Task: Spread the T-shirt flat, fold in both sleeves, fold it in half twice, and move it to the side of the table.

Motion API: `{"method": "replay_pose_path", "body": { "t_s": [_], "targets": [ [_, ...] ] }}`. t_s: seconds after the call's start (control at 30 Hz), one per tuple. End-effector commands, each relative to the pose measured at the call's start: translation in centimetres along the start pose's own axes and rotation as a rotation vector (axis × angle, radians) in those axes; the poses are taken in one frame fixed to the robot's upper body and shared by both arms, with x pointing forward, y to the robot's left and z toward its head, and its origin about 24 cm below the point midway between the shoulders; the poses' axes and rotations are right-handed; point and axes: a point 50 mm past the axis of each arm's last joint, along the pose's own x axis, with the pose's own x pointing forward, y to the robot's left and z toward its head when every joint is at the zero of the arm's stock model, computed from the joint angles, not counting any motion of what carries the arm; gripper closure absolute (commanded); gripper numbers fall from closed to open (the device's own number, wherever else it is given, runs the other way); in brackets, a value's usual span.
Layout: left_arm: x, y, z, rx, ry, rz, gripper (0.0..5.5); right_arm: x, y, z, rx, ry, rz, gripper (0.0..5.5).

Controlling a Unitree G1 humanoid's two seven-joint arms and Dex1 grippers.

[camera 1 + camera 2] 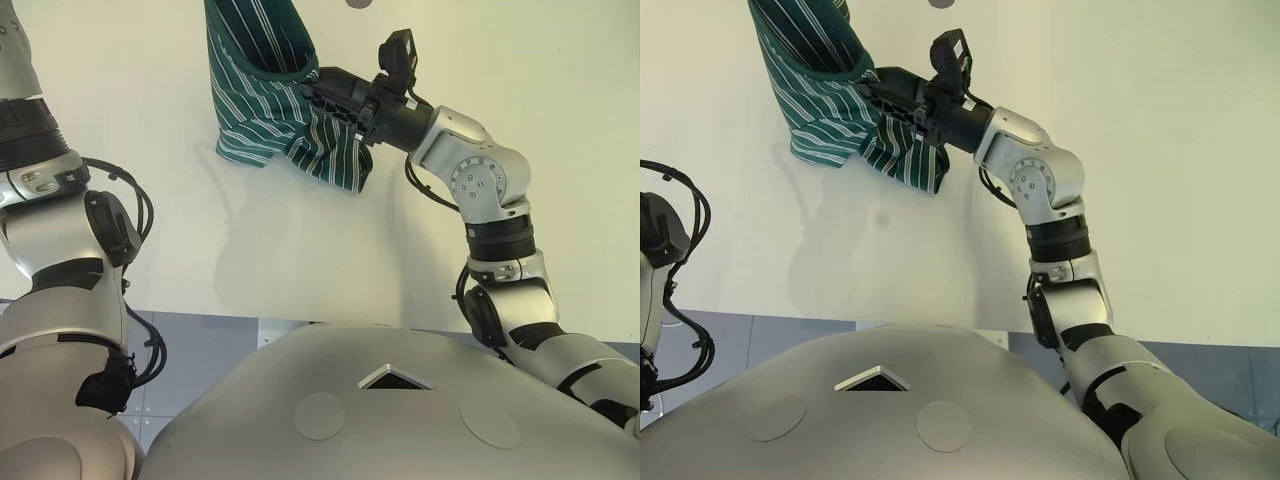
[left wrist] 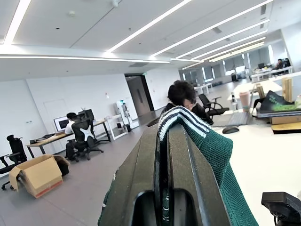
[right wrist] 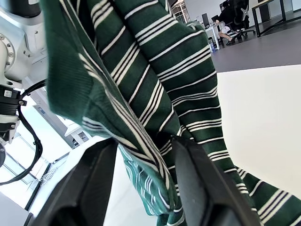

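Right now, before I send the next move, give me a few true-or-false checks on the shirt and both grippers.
1. The right gripper is shut on the T-shirt. True.
2. The left gripper is open and empty. False: it is pinched shut on green striped fabric of the T-shirt.
3. The T-shirt lies spread flat on the table. False: it hangs bunched from the grippers over the table.
4. The T-shirt is green with white stripes. True.
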Motion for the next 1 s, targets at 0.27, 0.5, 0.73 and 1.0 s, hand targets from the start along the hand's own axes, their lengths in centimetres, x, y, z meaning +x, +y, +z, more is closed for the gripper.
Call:
{"method": "replay_pose_path", "body": {
  "t_s": [0.27, 0.5, 0.73, 1.0],
  "targets": [
    [0.7, -0.3, 0.6, 0.022, -0.005, -0.030, 5.50, 0.9, 0.5, -0.3, -0.090, 0.059, 0.061, 5.16],
    [-0.4, 1.2, 0.2, 0.060, 0.039, 0.071, 5.50, -3.7, 2.2, 7.6, -0.221, -0.196, 0.120, 5.48],
    [1.9, -2.6, 10.8, 0.394, -0.269, 0.152, 5.50, -10.3, 11.6, 23.1, -0.817, -0.394, 0.055, 5.48],
    [1.2, -5.7, 14.6, 0.467, -0.295, 0.181, 5.50, -12.7, 16.0, 26.3, -0.843, -0.466, 0.026, 5.48]
  ]
}}
